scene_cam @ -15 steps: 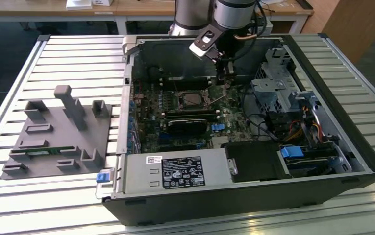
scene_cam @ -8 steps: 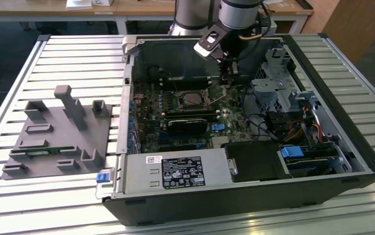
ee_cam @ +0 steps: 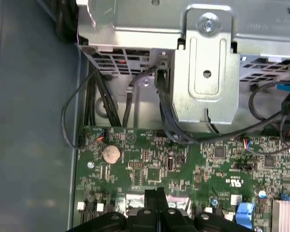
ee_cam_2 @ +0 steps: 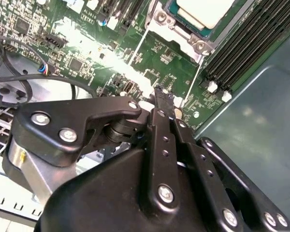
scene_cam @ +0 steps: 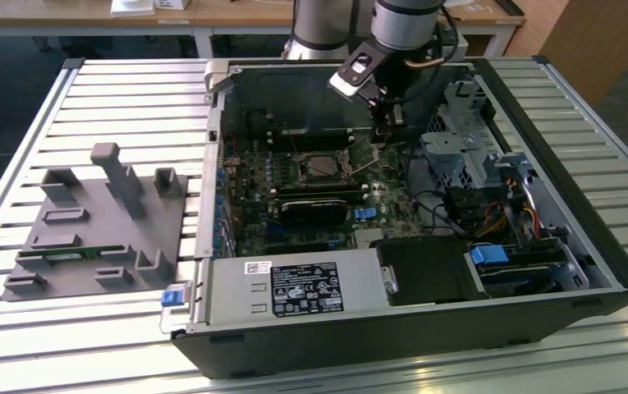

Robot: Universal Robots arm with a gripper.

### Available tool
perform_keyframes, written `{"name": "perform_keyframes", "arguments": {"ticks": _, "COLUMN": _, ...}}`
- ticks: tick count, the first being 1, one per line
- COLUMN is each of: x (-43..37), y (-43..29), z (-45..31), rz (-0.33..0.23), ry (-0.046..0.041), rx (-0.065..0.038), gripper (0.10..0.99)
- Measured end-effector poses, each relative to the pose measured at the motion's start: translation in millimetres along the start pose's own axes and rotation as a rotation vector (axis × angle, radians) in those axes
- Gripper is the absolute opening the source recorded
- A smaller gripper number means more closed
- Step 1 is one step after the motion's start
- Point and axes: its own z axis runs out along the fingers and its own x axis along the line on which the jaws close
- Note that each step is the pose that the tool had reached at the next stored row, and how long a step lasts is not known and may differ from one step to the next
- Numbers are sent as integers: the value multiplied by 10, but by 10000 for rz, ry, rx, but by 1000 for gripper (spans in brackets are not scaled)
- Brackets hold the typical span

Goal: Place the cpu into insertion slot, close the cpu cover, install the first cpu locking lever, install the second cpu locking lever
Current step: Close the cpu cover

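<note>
End effector (ee_cam_2: pixel 163 96) — clenched — low over the green motherboard (ee_cam_2: pixel 87 53), near the seated cpu (ee_cam_2: pixel 205 12)

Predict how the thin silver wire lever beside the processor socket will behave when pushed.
The thin silver wire lever is long and slender, so it would probably flex springily. Its bare smooth metal is likely slippery against the black gripper. It seems hinged at the socket's silver metal frame, so it should swing, not lift free.
</note>
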Motion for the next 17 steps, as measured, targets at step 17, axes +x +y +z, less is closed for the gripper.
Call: {"name": "perform_keyframes", "arguments": {"ticks": 17, "x": -3, "y": 140, "z": 31, "rz": -1, "ry": -1, "rx": 0, "gripper": 106}}
